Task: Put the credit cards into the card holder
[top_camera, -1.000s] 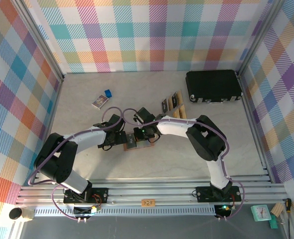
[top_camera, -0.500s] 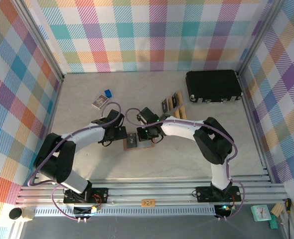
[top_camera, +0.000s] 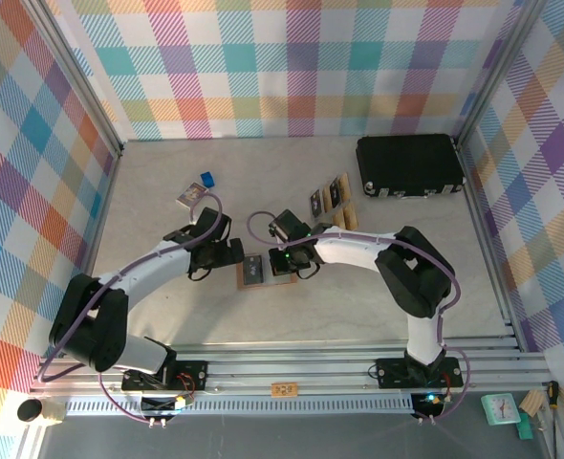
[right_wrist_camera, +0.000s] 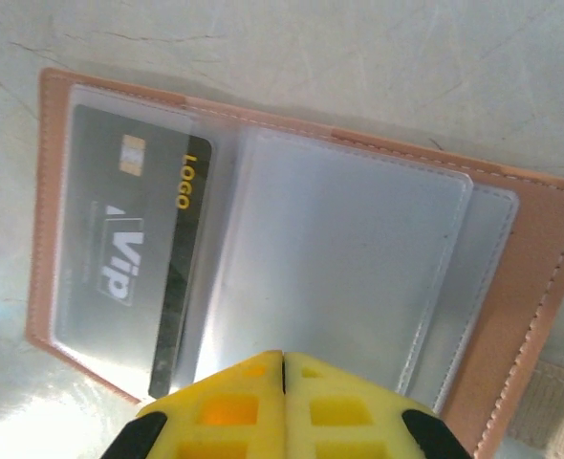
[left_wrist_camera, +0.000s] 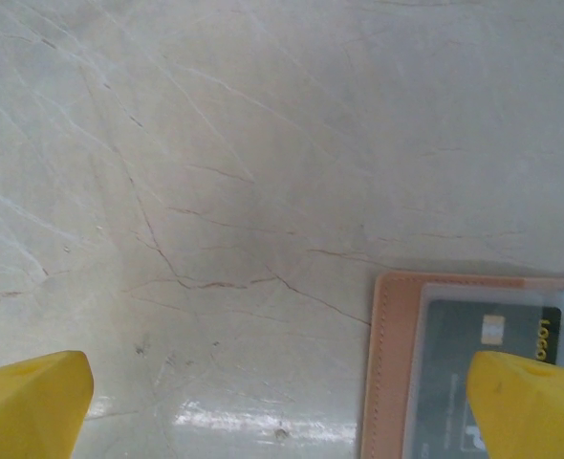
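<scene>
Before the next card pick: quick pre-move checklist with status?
1. Holder open and flat: ok.
2. Dark card in a clear pocket: ok.
3. Pocket beside it free: ok.
4. Left gripper open, over bare table by the holder's edge: ok.
5. Right gripper ready to pick: not ok; shut above the holder, nothing in it.
6. Cards in the wooden rack by the black case: ok.
</scene>
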Controlling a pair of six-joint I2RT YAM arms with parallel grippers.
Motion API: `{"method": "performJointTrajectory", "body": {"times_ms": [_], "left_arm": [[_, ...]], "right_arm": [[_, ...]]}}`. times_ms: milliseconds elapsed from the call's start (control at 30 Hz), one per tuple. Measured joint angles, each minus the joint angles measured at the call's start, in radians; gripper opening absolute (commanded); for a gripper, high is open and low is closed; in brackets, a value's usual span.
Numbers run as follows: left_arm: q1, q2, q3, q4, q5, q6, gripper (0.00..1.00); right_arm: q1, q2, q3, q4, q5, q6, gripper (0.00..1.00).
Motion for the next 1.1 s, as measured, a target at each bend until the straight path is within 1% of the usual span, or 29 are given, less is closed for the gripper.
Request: {"method": "performJointTrajectory", "body": {"times_ms": [167,367,600,1100], "left_arm": [[0.000,-0.008,-0.038,0.001,0.037,0.000,1.00],[-0.001,0.003,-0.069,0.012,0.056,-0.001,1.00],[-0.002,0.039,-0.092,0.035,0.056,-0.005,1.00],[-0.004,0.056,-0.095,0.047,0.056,-0.005,1.00]], "right_arm": [[0.000,-0.002,0.030,0.003,-0.032,0.003,0.08],[0.000,0.015,0.076,0.028,-0.065,0.011,0.07],[0.000,0.068,0.093,0.039,-0.080,0.025,0.07],[0.000,0.125,0.124,0.045,-0.103,0.033,0.06]]}}
